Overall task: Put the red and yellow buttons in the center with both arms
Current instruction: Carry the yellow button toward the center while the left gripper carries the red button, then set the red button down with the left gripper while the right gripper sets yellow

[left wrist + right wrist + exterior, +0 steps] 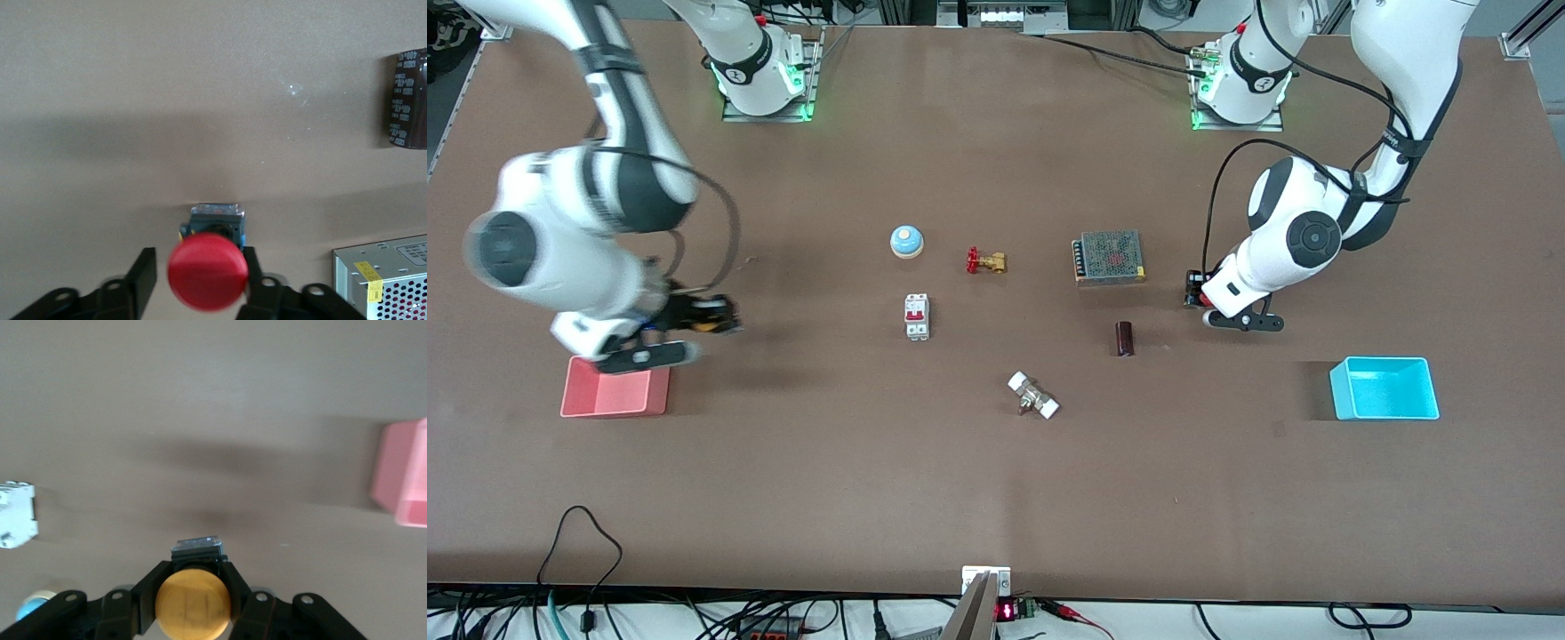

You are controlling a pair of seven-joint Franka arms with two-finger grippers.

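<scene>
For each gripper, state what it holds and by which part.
Left gripper holds nothing; it has let go of the red button. Right gripper holds the yellow button by its dark body, under the cap.

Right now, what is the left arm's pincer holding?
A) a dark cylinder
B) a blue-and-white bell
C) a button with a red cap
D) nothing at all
D: in the left wrist view the left pincer is open around the dark body of the red button, one finger on each side, while the dark cylinder lies apart on the table.
</scene>
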